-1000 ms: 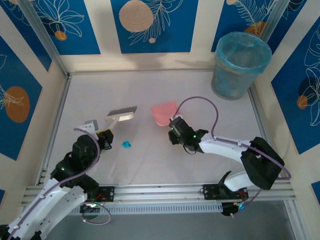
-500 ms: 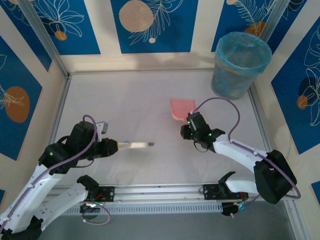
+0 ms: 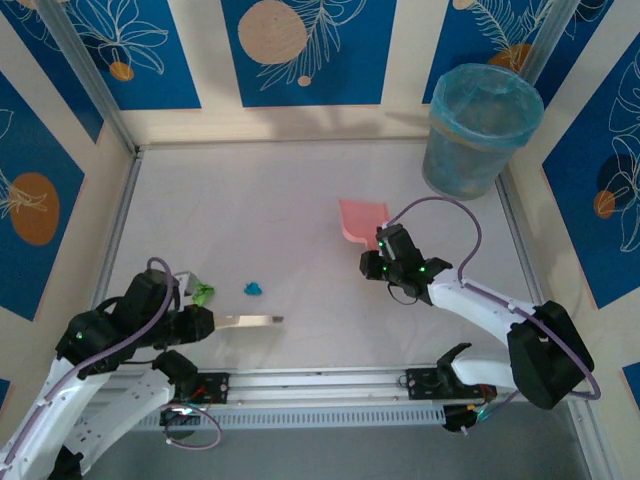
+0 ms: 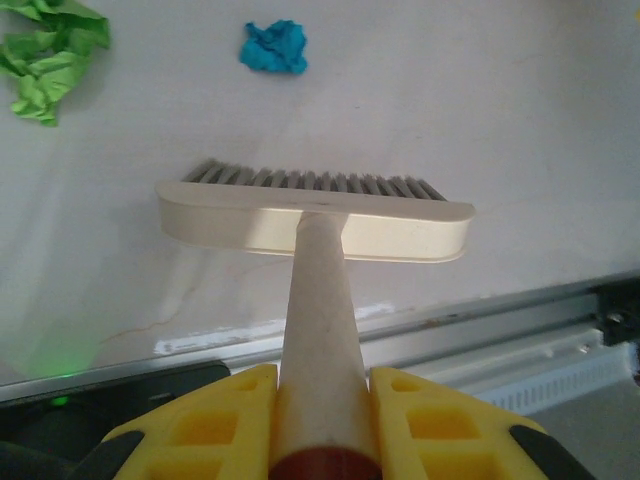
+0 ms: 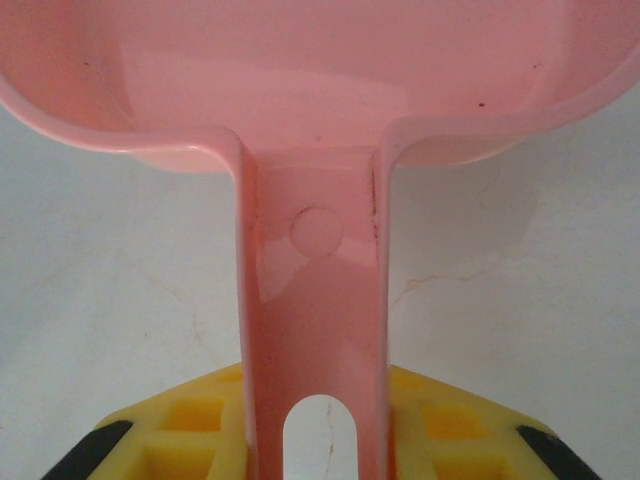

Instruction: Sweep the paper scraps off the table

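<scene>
Pinching the brush, the left gripper sat near the table's front left corner. A green paper scrap and a blue paper scrap lay just behind. The right gripper pinched the pink dustpan.

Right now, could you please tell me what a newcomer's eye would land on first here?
The pink dustpan, held by the right tool right of centre, stands out first, with the blue-lined bin in the far right corner. Near the front left, the left tool grips a cream brush, with a green scrap and a cyan scrap close by.
</scene>
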